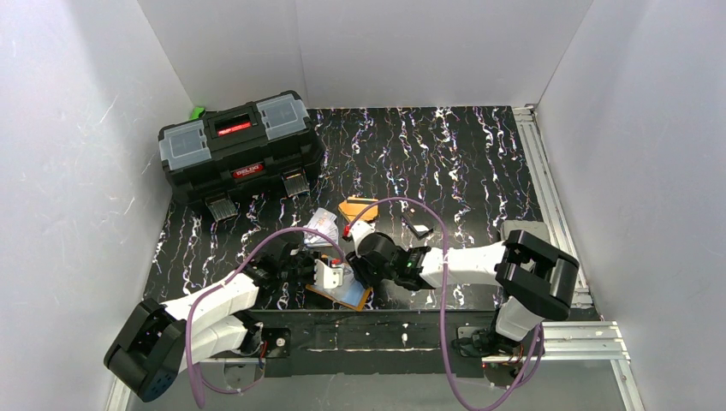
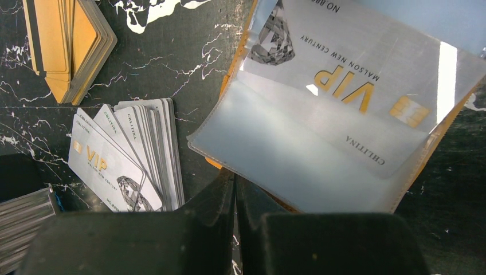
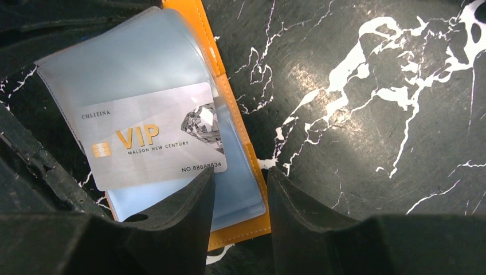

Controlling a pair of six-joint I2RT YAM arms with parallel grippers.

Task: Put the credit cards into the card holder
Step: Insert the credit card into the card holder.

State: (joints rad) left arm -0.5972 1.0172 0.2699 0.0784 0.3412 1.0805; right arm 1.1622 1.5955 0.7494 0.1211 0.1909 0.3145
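Your left pincer [image 2: 235, 195] is pinched shut at the edge of the card holder [image 3: 239, 143], probably pinning it open, while your right pincer [image 3: 240, 175] hangs half-open over the silver card [image 3: 152, 137] on its sleeve, spare cards [image 2: 126, 149] fanned just beside the holder.

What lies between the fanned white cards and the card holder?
Nothing; the left wrist view shows bare black tabletop between the white cards and card holder.

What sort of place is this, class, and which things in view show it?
Probably a robot test booth in a lab. Plain white walls box in a black marbled table, metal rails run along its right edge, and a left arm and right arm are bolted at its near edge.
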